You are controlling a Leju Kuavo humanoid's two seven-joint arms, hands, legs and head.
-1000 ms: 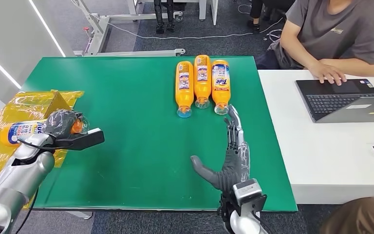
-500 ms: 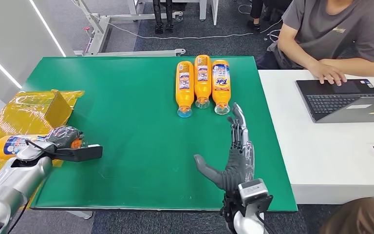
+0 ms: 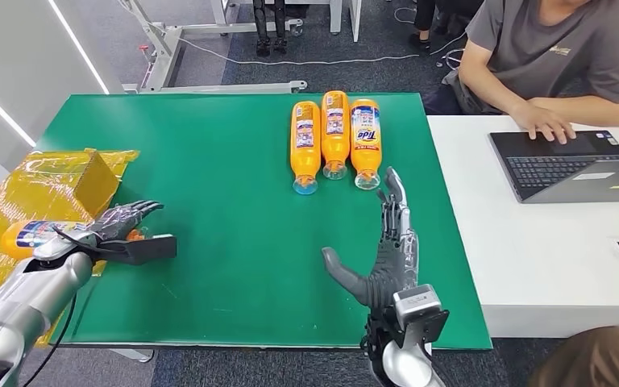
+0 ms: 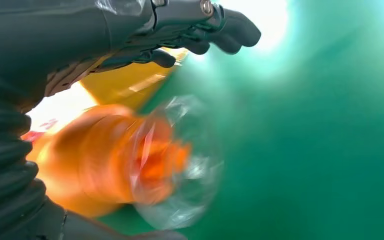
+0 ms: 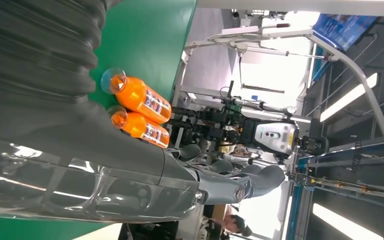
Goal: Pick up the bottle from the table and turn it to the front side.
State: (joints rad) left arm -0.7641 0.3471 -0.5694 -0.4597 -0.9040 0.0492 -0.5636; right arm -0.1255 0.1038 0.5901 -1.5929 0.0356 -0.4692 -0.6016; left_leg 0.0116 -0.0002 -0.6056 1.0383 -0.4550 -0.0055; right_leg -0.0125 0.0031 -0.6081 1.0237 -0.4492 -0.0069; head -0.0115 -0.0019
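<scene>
An orange bottle (image 3: 34, 234) with a blue-white label lies on its side at the table's left edge, over the yellow bag (image 3: 44, 187). Its clear cap (image 4: 180, 160) points toward the table's middle. My left hand (image 3: 121, 228) is just over the cap end with its fingers (image 4: 200, 30) spread straight and no grip on the bottle (image 4: 105, 160), which is blurred. My right hand (image 3: 388, 250) hovers flat and open over the green table (image 3: 209, 161), fingertips high above it and well clear of the three orange bottles (image 3: 334, 133) lying in a row at the back.
A yellow carton (image 3: 97, 173) stands on the bag at the left. A white table (image 3: 532, 242) with a laptop (image 3: 564, 165) adjoins on the right, where a person (image 3: 556, 56) sits typing. Two of the row's bottles (image 5: 140, 100) lie beyond my right hand (image 5: 130, 175).
My left hand sank toward the table's left edge and spread its fingers, letting go of the bottle, which now lies lower on the bag. My right hand barely moved.
</scene>
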